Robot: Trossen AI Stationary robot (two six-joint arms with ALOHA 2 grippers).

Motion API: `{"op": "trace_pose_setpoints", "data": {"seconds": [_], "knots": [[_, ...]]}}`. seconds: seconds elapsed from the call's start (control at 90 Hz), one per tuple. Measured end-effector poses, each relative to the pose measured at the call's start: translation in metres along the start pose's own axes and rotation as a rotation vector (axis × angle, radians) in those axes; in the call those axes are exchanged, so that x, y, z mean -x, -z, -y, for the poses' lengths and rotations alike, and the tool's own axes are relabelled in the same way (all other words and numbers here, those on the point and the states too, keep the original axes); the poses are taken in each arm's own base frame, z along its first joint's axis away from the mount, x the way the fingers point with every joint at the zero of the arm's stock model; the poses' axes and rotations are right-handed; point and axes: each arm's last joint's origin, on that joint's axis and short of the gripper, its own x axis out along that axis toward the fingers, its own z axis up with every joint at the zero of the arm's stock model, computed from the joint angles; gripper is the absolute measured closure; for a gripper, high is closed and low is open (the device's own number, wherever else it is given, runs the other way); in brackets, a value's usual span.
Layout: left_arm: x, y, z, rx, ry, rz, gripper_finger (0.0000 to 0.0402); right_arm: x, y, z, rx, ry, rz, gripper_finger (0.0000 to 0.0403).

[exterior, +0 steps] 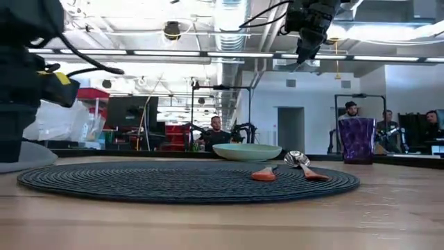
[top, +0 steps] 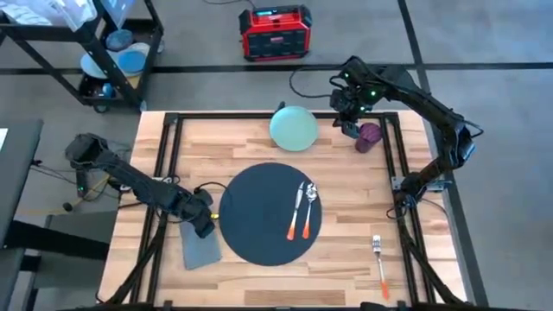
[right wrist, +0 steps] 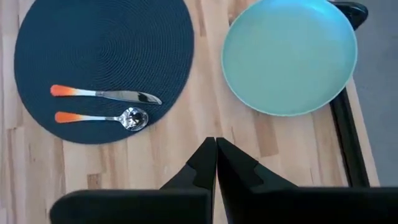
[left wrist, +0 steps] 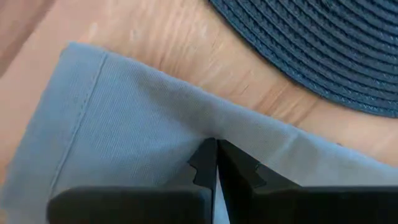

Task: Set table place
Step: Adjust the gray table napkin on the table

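— Two utensils, knife (top: 298,204) and spoon (top: 308,206), lie on the placemat (top: 259,216) mid-table (top: 346,259) from above; left gripper (top: 203,226) over the napkin (top: 200,246).

— Wrist views: both grippers' fingers pressed together, empty; right gripper (top: 350,108) hovers near the plate (right wrist: 289,56). Dragging the napkin could bunch it.

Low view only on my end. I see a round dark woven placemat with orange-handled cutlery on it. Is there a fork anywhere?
Observer: Yes, an orange-handled metal fork lies on the bare light-wood table, off the placemat, on the right arm's side.
Operator: Is the green plate on the mat?
Observer: No, the pale green round plate sits beyond it, at the table's far edge.
Operator: What's the left gripper over?
Observer: The left gripper, fingers shut, is over a grey rectangular cloth napkin beside the mat. The right gripper waits high above the far edge.
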Motion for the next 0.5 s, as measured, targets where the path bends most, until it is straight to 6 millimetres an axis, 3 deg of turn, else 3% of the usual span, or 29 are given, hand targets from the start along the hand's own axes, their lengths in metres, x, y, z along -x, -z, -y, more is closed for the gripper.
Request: {"op": "trace_pose_setpoints", "data": {"seconds": [0.278,0.5], "knots": [[-0.003,-0.029,-0.010,-0.015,0.026,0.066,0.0401,0.000,0.000,0.000,0.003,0.000,-0.001,0.0403],[-0.003,-0.030,-0.011,0.007,0.041,0.045,0.0401,0.000,0.001,-0.001,-0.004,-0.008,-0.015,0.0403]]}}
